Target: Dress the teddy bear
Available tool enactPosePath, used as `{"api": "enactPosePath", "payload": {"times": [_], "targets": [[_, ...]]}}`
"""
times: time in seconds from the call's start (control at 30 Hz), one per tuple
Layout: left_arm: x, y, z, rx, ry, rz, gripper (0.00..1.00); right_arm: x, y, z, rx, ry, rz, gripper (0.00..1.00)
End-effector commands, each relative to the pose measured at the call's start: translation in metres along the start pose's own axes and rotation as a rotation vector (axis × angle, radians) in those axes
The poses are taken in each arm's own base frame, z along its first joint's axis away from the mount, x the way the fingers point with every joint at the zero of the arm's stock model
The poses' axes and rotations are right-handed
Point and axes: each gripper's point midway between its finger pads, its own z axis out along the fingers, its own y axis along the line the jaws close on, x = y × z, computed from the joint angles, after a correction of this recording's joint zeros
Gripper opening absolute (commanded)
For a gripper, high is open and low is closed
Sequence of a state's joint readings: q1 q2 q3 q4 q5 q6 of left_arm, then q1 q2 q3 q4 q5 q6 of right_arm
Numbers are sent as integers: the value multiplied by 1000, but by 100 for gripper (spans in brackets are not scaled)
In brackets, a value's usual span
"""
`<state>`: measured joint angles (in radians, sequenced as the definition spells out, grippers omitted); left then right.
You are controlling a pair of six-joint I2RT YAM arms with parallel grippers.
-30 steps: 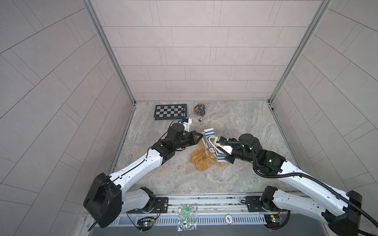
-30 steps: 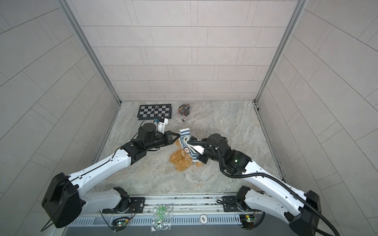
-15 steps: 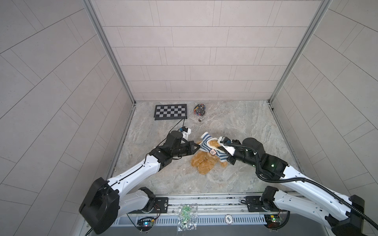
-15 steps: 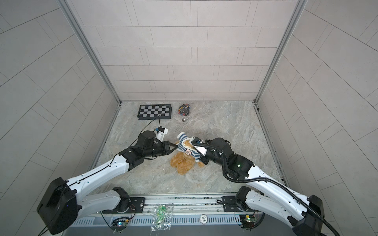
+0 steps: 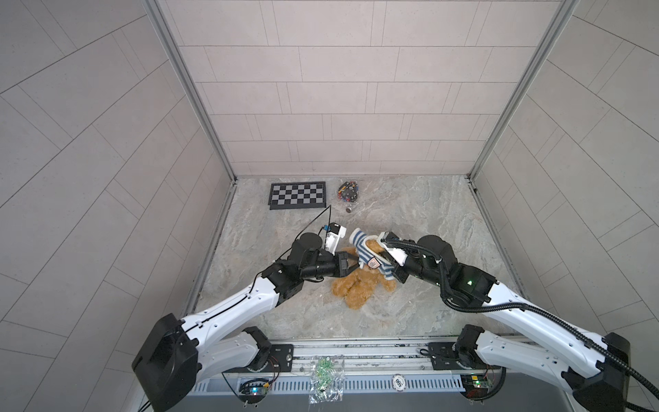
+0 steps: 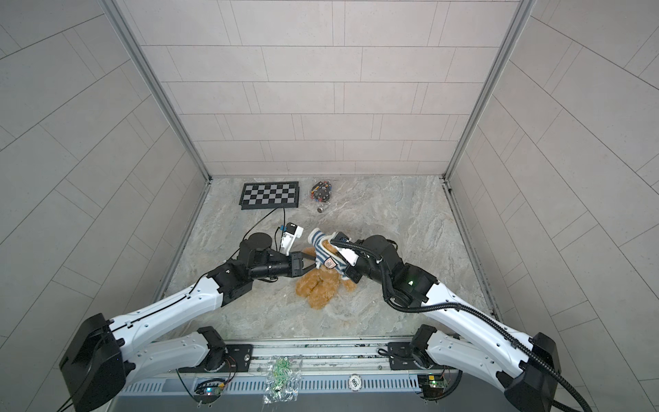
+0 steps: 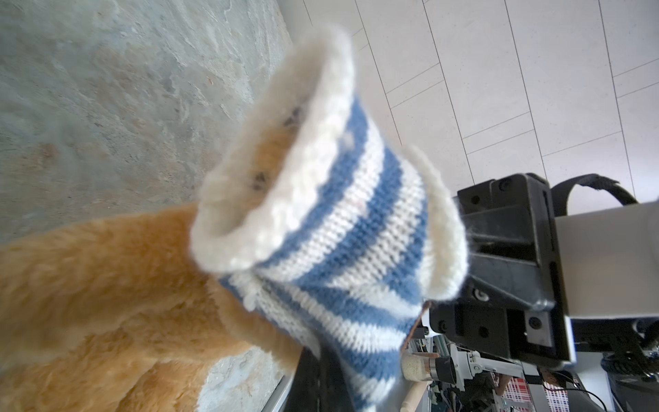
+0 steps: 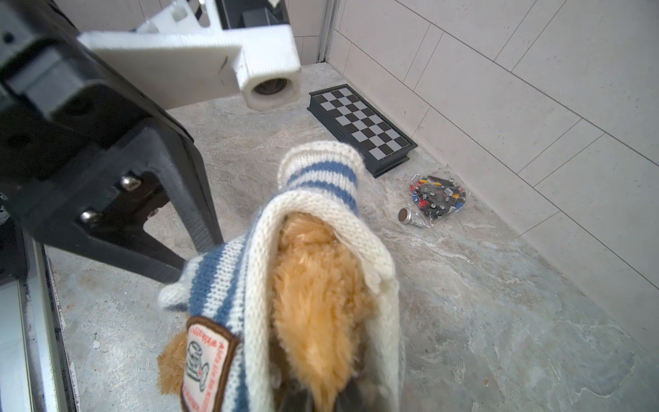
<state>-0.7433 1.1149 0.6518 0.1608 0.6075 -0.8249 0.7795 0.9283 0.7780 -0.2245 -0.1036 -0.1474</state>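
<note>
Golden-brown plush teddy bear, legs nearest you; blue-striped knit shirt over head, pinched by left gripper, bear's fur pinched by right gripper.

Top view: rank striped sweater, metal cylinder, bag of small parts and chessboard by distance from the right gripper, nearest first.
From the right gripper:
1. striped sweater: around its fingers, over the teddy bear.
2. metal cylinder: loose, farther back.
3. bag of small parts: just behind the cylinder.
4. chessboard: back left corner.
</note>
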Motion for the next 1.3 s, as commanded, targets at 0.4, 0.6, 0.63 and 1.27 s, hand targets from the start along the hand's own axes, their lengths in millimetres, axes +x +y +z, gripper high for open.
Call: {"api": "enactPosePath", "payload": {"times": [0.4, 0.6, 0.63, 1.27], "targets": [[81, 20, -22, -55, 353, 165, 0, -9, -42, -3, 181, 27, 96, 0], [59, 35, -6, -133, 276, 160, 0, -20, -29, -3, 100, -19, 127, 0], [50, 34, -2, -140, 235, 164, 0, -23, -25, -4, 76, -30, 137, 0], [-8, 26, -13, -155, -131, 228, 25, -30, -8, -22, -33, -40, 201, 0]]}}
